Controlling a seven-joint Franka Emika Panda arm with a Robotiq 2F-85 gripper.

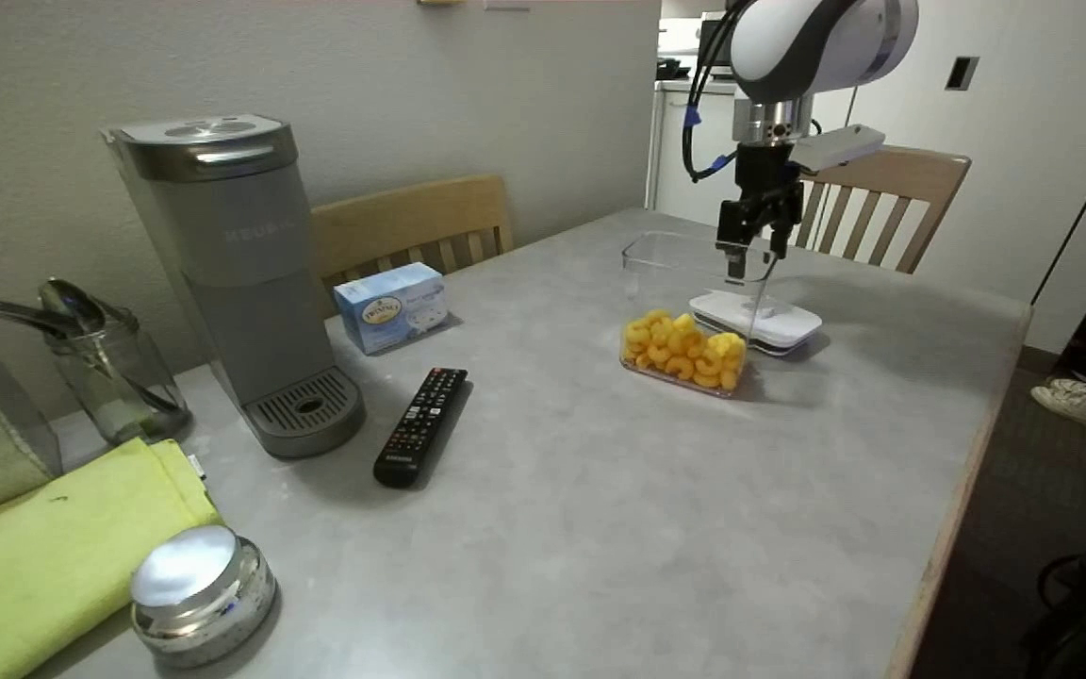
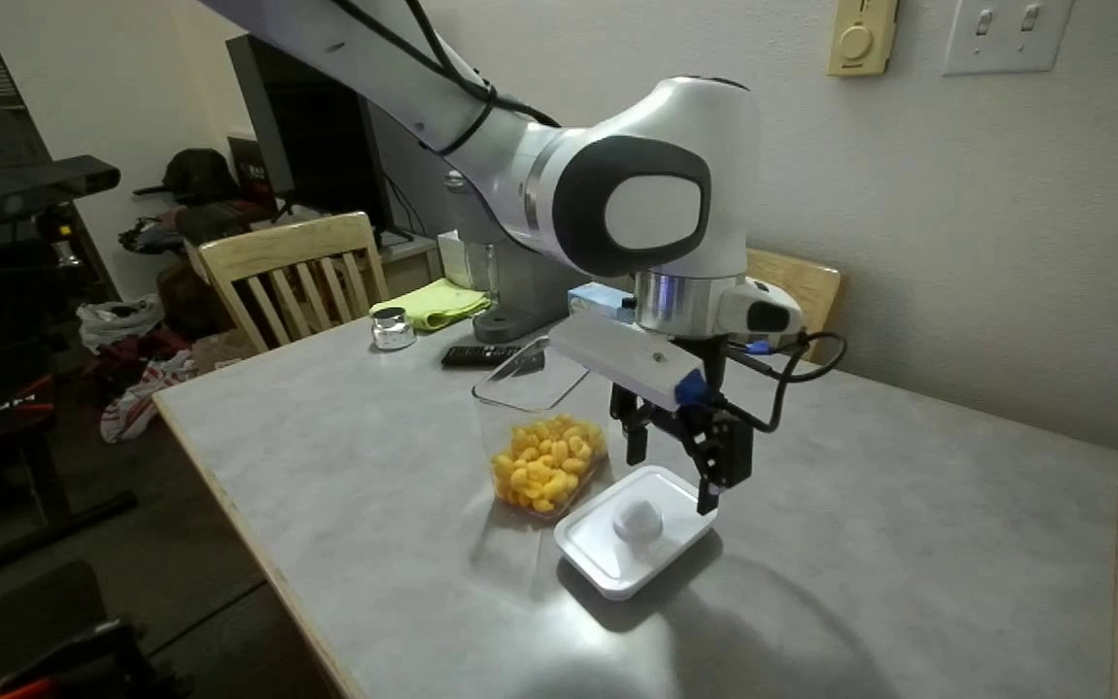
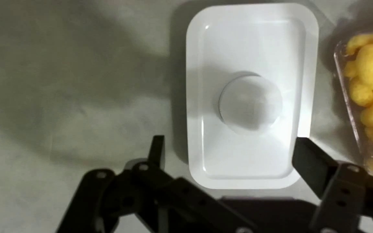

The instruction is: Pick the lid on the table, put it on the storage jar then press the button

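Smooth white plastic lid (image 3: 246, 150), rounded corners, lying on mottled grey table (image 2: 908, 544) just below gripper (image 3: 230, 144); round raised button (image 3: 250, 103) at its centre. Gripper's black jaws spread wide, nothing in grasp; tips are above lid, not touching its edge. Clear squarish jar (image 1: 664, 286) near gripper, just beside lid, curled yellow-orange puffs (image 2: 547, 466) in its lower part.
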